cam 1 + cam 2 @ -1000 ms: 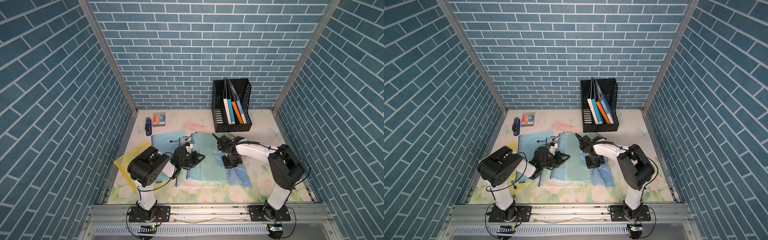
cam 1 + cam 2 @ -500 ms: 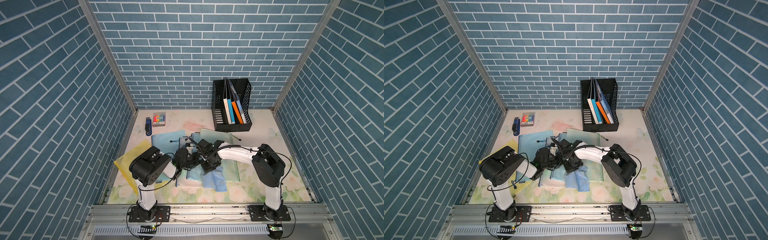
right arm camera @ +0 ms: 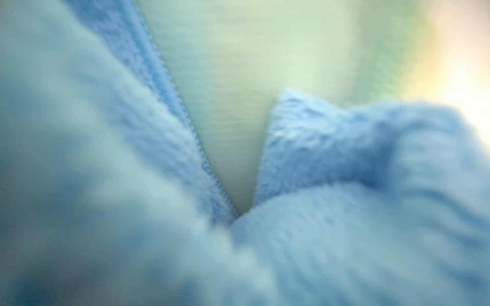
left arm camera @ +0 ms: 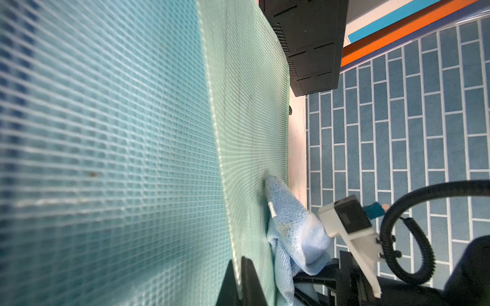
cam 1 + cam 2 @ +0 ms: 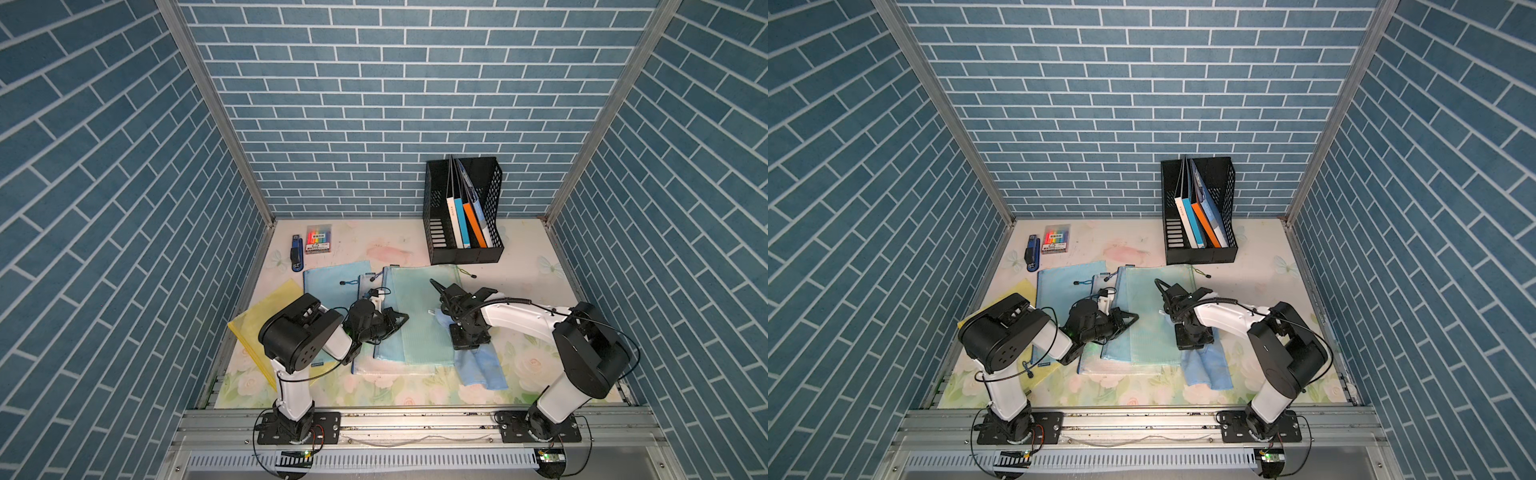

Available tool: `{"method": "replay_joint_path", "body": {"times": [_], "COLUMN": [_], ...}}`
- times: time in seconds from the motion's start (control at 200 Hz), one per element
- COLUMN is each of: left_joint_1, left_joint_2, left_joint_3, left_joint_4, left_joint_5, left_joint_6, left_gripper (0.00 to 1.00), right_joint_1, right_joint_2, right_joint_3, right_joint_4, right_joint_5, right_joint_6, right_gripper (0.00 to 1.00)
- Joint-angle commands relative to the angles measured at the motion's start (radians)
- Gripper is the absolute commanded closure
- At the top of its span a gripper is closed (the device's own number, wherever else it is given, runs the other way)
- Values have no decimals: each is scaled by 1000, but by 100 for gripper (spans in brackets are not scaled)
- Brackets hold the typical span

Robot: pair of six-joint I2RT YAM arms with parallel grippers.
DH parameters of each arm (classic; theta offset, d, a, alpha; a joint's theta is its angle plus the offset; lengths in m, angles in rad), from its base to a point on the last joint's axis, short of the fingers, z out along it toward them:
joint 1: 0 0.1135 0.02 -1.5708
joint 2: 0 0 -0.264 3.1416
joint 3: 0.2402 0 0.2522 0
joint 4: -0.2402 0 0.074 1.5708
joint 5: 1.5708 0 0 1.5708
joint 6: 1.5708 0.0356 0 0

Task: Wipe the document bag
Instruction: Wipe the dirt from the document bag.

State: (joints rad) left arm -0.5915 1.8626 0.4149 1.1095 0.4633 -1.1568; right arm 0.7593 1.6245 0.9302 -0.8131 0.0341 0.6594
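Cloth (image 5: 482, 368) swept back right | right fingers (image 5: 467, 340) grip it | left fingers (image 4: 250, 280) clamp document bag (image 5: 415, 316)

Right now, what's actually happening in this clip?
Two arms are wiping a green mesh document bag that lies over blue bags on the table. The left gripper is shut on the bag's left edge, pinning it. The right gripper is shut on a blue cloth and presses it down at the bag's right edge. Part of the cloth trails onto the table toward the robot's base.
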Motion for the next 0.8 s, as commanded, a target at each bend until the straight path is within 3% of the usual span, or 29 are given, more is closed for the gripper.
{"method": "replay_joint_path", "body": {"times": [0.0, 0.105, 0.305, 0.41, 0.795], "left_joint_1": [1, -1, -14, -14, -14], "left_joint_2": [-5, -6, 4, 6, 7], "left_joint_3": [-14, -20, -18, -22, -36], "left_joint_4": [35, 47, 52, 59, 71], "left_joint_5": [-29, -39, -57, -65, -72], "left_joint_6": [8, 2, -1, -9, -14], "left_gripper": [100, 100, 100, 100, 100], "right_joint_1": [11, 62, 247, 302, 328], "right_joint_2": [-11, 78, 331, 401, 320], "right_joint_3": [-4, 78, 427, 530, 282], "right_joint_4": [-60, -25, -16, -16, 229], "right_joint_5": [59, 11, -67, -103, -227], "right_joint_6": [71, 59, -47, -80, 35], "right_gripper": [100, 100, 100, 100, 100]}}
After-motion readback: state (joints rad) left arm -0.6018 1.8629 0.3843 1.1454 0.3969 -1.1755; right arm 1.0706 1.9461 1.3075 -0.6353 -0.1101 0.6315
